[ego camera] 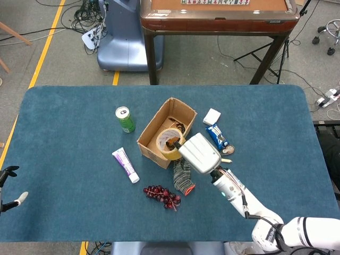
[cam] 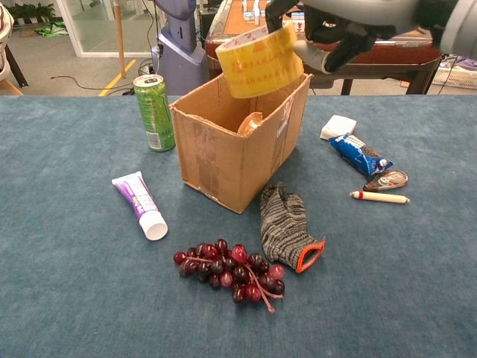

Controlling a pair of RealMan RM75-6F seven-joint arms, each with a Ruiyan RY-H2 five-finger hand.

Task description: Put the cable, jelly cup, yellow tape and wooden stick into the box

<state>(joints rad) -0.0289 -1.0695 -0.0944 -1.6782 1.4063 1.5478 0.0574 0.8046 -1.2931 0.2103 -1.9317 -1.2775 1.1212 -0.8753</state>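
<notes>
— Where is the yellow tape (cam: 258, 59)?

— In the air, over the open top of the box (cam: 235, 145), tilted, with its hole facing up and to the left. The right hand (ego camera: 200, 153) pinches it at its right edge; in the chest view the dark fingers (cam: 333, 36) curl at the roll's far right side.

— What is in the box?

— An orange jelly cup (cam: 250, 122) shows against the right wall, and in the head view a dark cable (ego camera: 181, 127) lies at the far end of the floor.

— And the wooden stick (cam: 379, 197)?

— Flat on the blue table (cam: 74, 283), well to the right of the box, red tip to the left. Just beyond it lie a small dark oval thing (cam: 385, 180), a blue snack packet (cam: 359, 154) and a white block (cam: 337, 127).

— The other things?

— A striped glove (cam: 287, 230) lies near the box's near right corner, red grapes (cam: 231, 267) left of it, a purple-and-white tube (cam: 139, 204) further left, and a green can (cam: 154, 112) stands left of the box.

— The left hand (ego camera: 9, 189)?

— At the table's near left edge, holding nothing, fingers apart.
</notes>
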